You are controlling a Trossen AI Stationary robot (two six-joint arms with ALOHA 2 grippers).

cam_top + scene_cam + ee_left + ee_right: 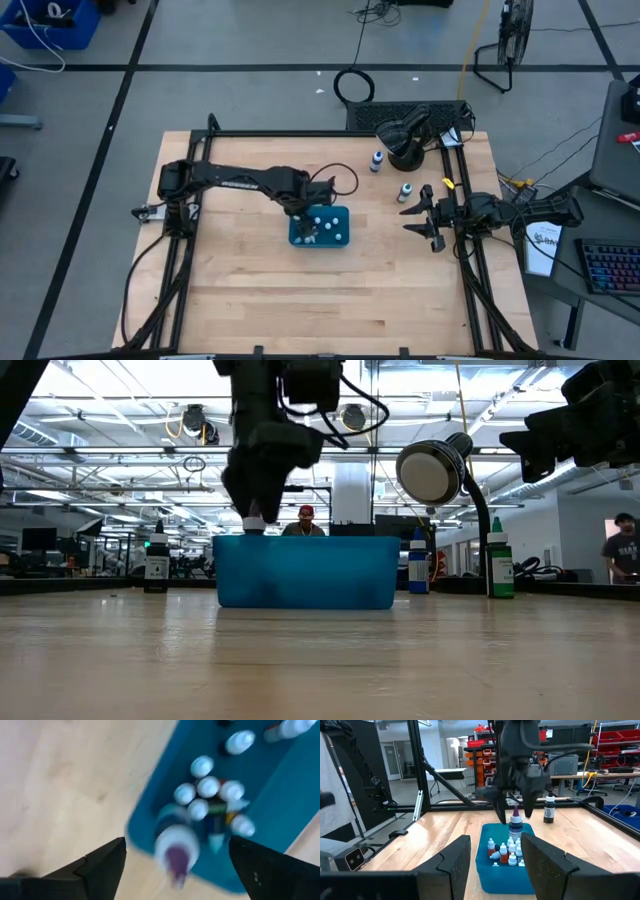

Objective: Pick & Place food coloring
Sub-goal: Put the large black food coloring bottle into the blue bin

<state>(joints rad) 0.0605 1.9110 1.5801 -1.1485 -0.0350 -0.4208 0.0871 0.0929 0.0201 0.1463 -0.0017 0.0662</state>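
The teal tray (340, 232) at the table's middle holds several small white-capped food coloring bottles (506, 851), some reddish. My left gripper (303, 222) points down over the tray's left end, open. A taller dark bottle with a white collar and a purple tip (515, 824) is upright just below and between its fingers (102, 862), apart from both. It is blurred, and I cannot tell whether its base rests in the tray (280, 795). My right gripper (420, 215) waits open at the table's right side, nothing between its fingers.
A blue bottle (377, 160) and a green bottle (406, 190) stand on the table, right of the tray at the far side. A black round lamp-like object with a cable (405, 140) sits at the far right. A dark bottle (156, 565) stands left of the tray.
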